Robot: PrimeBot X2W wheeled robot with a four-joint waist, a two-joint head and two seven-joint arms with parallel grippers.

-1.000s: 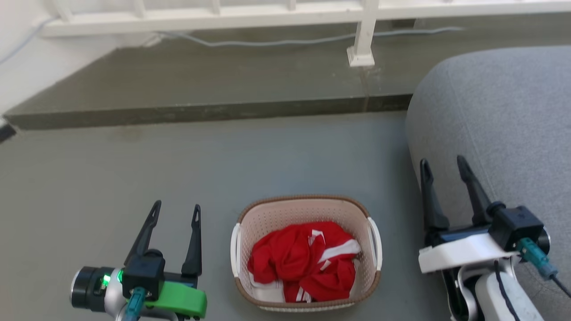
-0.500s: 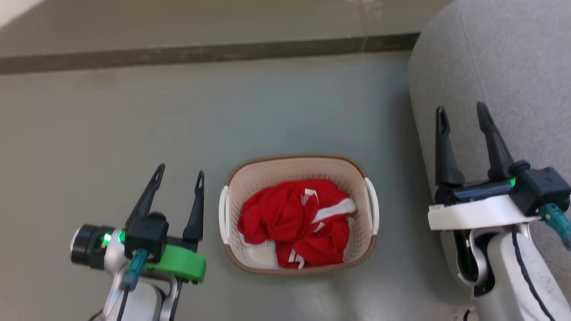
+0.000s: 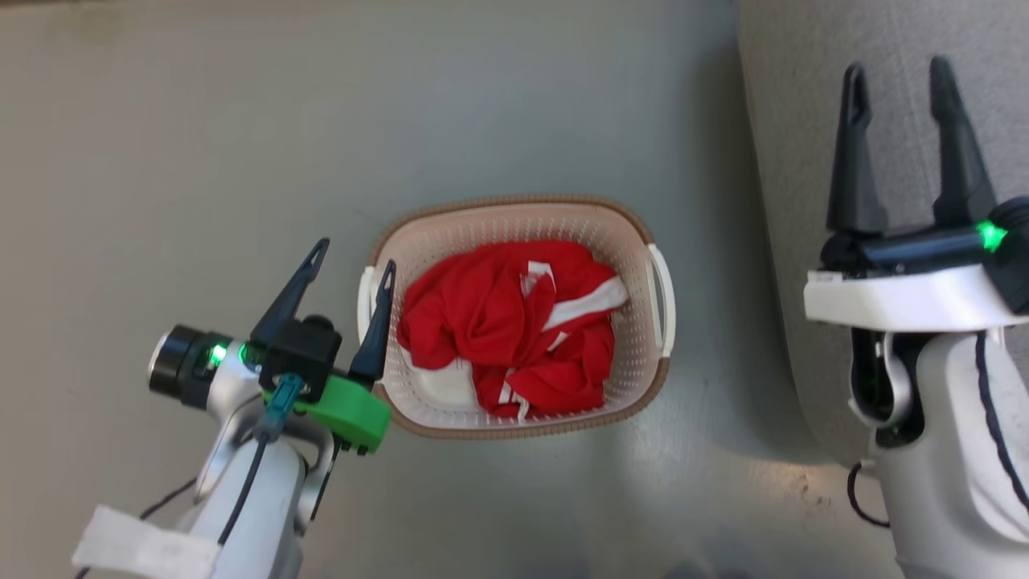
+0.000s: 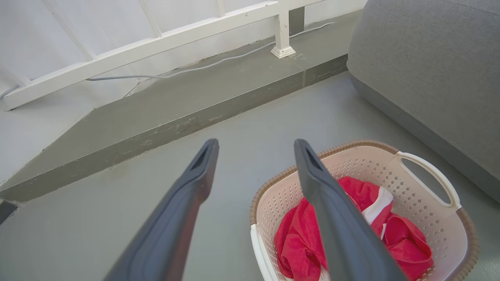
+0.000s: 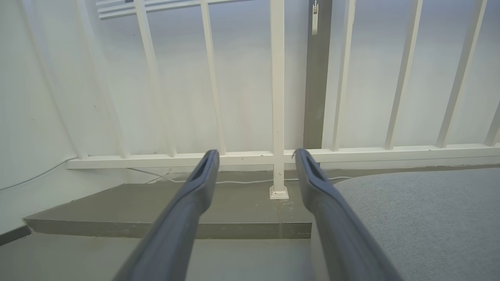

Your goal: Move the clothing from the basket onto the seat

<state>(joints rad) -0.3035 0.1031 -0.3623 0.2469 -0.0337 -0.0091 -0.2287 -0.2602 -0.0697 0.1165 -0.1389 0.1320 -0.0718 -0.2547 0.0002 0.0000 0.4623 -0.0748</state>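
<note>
1. Clothing (image 3: 506, 322) location: all visible red pieces lie bunched inside the basket (image 3: 514, 201), which stands on the floor (image 3: 201, 121) just beside the seat (image 3: 792, 161).
2. Left hand (image 3: 356, 253): fingers apart, empty, at the basket's left rim.
3. Right hand (image 3: 896, 64): fingers apart, empty, over the seat edge.
4. Progress: judged not started. No garment lies on the visible seat area. Remaining: grasp, lift and transfer each piece.

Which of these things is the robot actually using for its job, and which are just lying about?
For the job: bright red, white-striped soft clothing; cream perforated plastic basket with brown rim; large grey fabric seat.
Just there: white railing; pale cable; raised grey step.
</note>
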